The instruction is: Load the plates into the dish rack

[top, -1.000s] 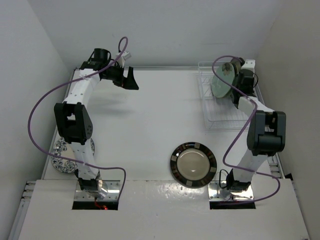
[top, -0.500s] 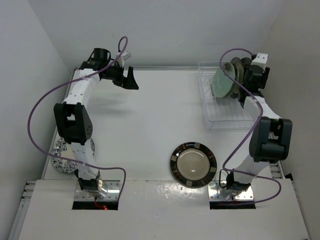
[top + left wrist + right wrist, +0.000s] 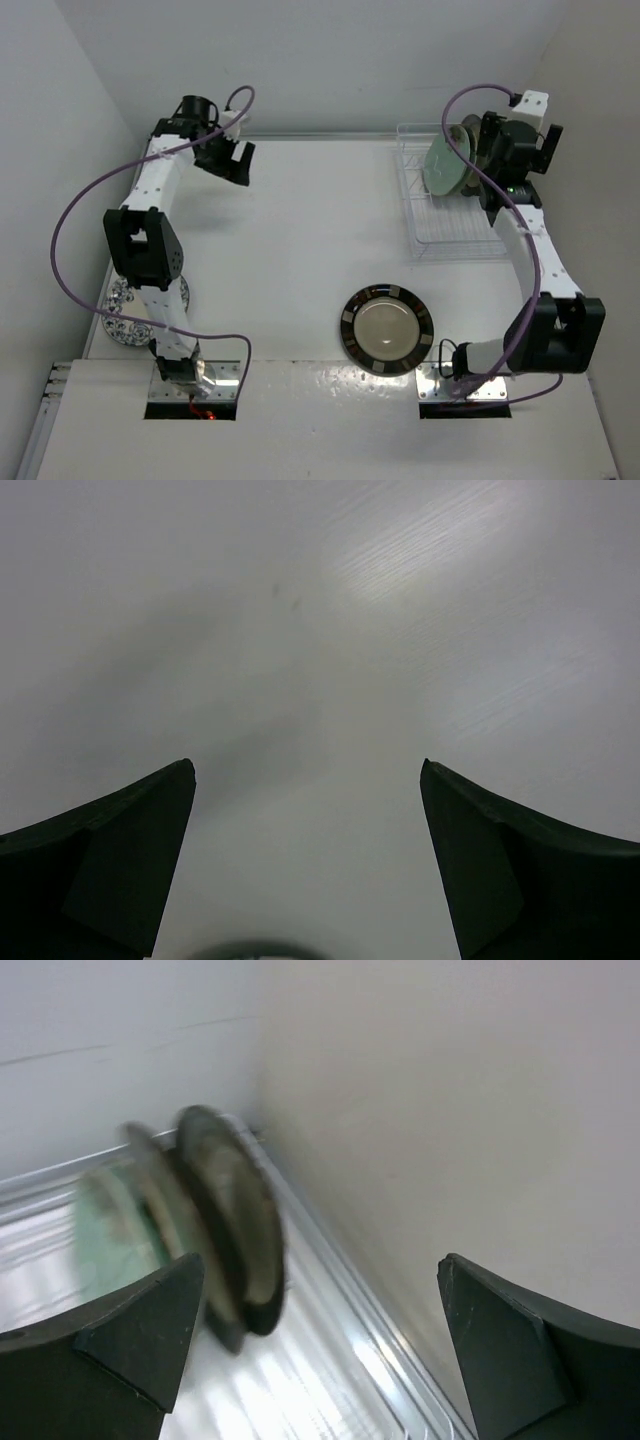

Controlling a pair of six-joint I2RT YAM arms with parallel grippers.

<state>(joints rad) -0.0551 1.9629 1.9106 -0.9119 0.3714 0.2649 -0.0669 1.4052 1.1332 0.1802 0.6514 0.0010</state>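
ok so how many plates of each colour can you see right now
mint-green plate: 1, in the dish rack
cream dark-rimmed plates: 2, in the rack, blurred
black-banded plate: 1
blue-floral plate: 1
total: 5 in view

I'm looking down on the white table (image 3: pixel 300 230). At the far right the dish rack (image 3: pixel 455 228) is holding plates on edge: a mint-green plate (image 3: pixel 445 168) is facing left, with a darker-rimmed plate (image 3: pixel 466 133) standing just behind it. The right gripper (image 3: pixel 492 150) is hovering just right of those two; its jaws are too dark for me to read. A black-banded plate (image 3: pixel 388 329) is lying flat at the near right, beside the base of the right arm (image 3: pixel 530 260). The left gripper (image 3: pixel 236 160) is hanging over the far left, fingers spread on nothing. A blue-floral plate (image 3: pixel 122 318) is showing at the near left, partly under the left arm (image 3: pixel 160 195).
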